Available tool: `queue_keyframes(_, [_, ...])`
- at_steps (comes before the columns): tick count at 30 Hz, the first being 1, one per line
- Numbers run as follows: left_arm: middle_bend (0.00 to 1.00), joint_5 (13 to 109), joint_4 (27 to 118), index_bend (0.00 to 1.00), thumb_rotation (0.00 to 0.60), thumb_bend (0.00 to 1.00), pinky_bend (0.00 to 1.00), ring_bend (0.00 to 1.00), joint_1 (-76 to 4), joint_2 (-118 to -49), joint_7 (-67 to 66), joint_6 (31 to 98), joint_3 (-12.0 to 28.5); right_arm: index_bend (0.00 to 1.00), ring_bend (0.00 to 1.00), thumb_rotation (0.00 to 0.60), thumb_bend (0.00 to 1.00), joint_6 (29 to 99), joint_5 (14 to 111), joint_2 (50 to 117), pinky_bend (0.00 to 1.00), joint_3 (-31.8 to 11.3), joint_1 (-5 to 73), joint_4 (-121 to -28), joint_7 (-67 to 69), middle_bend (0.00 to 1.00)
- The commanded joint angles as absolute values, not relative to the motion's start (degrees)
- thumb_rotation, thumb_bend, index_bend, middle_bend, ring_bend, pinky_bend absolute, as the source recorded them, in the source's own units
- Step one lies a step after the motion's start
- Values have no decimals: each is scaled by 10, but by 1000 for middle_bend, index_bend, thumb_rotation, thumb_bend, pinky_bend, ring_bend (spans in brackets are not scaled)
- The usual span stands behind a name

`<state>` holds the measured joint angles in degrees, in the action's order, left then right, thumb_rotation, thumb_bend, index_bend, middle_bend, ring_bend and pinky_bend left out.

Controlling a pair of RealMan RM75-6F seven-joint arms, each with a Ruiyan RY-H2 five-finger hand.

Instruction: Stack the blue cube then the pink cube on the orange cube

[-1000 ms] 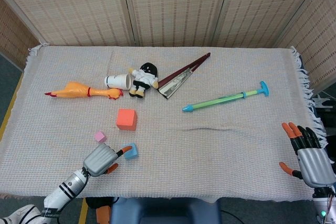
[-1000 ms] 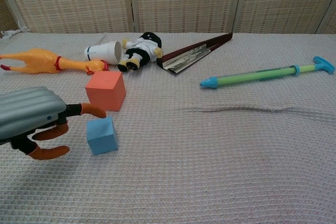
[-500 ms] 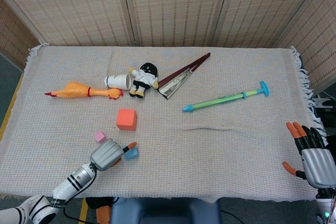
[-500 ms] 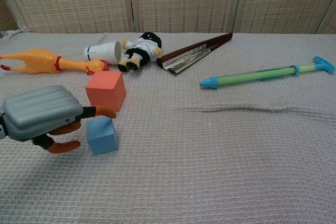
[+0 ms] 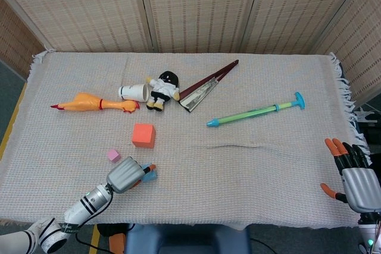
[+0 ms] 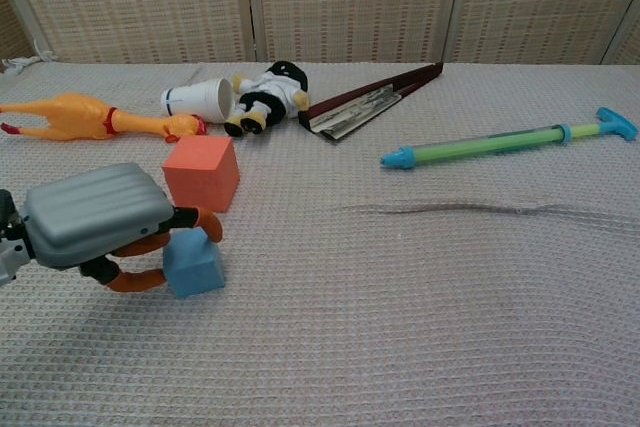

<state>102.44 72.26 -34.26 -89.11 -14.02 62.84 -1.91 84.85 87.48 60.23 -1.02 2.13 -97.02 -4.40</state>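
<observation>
While my right hand (image 5: 357, 184) is idling spread wide, I'm closing my left hand (image 6: 100, 222) around the blue cube (image 6: 195, 263).

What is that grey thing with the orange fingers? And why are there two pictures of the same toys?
That grey thing is a robot's left hand. A person steers it from afar. The robot has two cameras: one up in its head looking down at the table, and one in its chest looking across it, so you see the same toys twice.

The left hand has its fingers around the blue cube, though I can't tell whether it grips it yet. Behind sits the orange cube, and the small pink cube lies nearby. The right hand waits open at the table's edge.

Also there: a rubber chicken, paper cup, little doll, folded fan and green water squirter.
</observation>
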Motion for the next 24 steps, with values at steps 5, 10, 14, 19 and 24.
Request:
queue_keyframes(5, [910,1027,697,491,600,354,1000,956,-344,-908,-95,657,-26,0,0,600,60,844,874,602,0,-10,22,-970,-45,0])
queue_keyframes(10, [932,996,730,510,600,348,1000,963,-342,-892,-37,649,-24,0,0,600,60,842,876,601,0,-8,23,-971,-45,0])
queue_keyframes(14, [950,976,762,517,600,347,1000,973,-336,-868,-47,652,-18,0,0,600,61,844,878,599,0,-7,21,-973,-42,0])
queue_keyframes(19, [976,931,818,553,600,345,1000,996,-321,-834,-62,658,0,0,0,600,60,847,882,597,0,-6,20,-975,-40,0])
queue_keyframes(24, [996,853,872,573,600,343,1000,1000,-315,-803,-97,657,47,0,0,600,60,845,885,595,0,-3,20,-976,-40,0])
